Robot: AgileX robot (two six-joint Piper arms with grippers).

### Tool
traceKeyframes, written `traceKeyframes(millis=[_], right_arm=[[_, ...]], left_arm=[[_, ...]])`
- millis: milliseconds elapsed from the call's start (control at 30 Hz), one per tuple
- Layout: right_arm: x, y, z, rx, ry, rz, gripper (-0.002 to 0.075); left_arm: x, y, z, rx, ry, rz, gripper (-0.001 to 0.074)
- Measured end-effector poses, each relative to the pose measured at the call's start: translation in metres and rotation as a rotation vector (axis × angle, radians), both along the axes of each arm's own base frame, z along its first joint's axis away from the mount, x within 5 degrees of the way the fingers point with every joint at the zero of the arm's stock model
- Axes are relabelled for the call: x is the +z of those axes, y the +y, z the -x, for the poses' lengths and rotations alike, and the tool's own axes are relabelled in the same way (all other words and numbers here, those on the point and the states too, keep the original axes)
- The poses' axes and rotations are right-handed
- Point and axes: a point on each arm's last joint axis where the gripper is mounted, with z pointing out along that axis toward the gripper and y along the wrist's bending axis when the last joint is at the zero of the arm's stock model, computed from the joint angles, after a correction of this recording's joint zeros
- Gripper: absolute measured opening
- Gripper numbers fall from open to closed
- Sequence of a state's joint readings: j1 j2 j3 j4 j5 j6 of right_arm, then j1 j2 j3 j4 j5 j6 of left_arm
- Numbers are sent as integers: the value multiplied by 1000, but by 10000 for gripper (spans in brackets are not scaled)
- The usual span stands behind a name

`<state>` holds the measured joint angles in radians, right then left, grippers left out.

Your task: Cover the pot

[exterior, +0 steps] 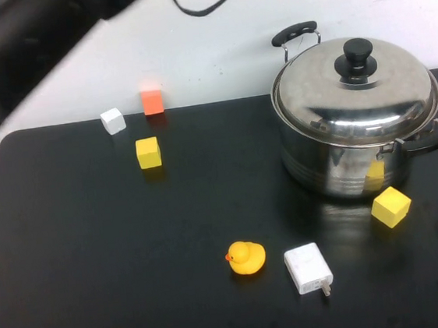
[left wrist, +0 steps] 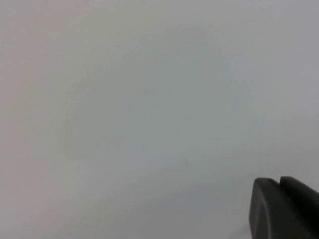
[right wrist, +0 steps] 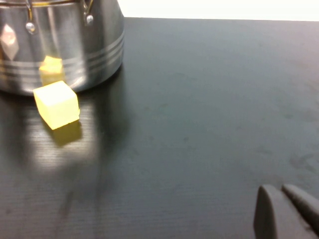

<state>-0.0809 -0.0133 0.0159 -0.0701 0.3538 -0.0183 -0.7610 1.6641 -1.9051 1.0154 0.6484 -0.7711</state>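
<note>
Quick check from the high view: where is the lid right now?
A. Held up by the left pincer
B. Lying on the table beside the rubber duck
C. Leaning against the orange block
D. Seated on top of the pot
D: the domed lid with its black knob sits on the rim of the pot; neither pincer appears near it in the high view.

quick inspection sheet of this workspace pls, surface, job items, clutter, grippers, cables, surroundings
surface: black table, glossy, no spills seen
job's things: pot at far right, lid seated on it, knob up
clutter: white block, orange block, yellow block at far left; second yellow block just in front of the pot, not touching; rubber duck beside white charger
grippers: left gripper raised, facing a blank wall, shut, holding nothing; right gripper low over bare table, fingers together
cables: black loop hanging at the top
surroundings: pale wall
</note>
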Motion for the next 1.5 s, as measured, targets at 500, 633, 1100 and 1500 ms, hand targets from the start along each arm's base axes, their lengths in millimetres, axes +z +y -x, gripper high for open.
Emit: traceKeyframes(millis=[500, 633, 1100, 1500], right_arm=[[0, 0, 0, 0, 0, 0, -2], [0, 0, 0, 0, 0, 0, -2], [0, 0, 0, 0, 0, 0, -2], [0, 0, 0, 0, 0, 0, -2]], left_arm=[[48, 83, 124, -228, 209, 71, -1], [35, 105, 147, -237, 224, 89, -1], [8, 204, 240, -144, 362, 125, -1], [3, 272, 306, -173, 250, 258, -1]])
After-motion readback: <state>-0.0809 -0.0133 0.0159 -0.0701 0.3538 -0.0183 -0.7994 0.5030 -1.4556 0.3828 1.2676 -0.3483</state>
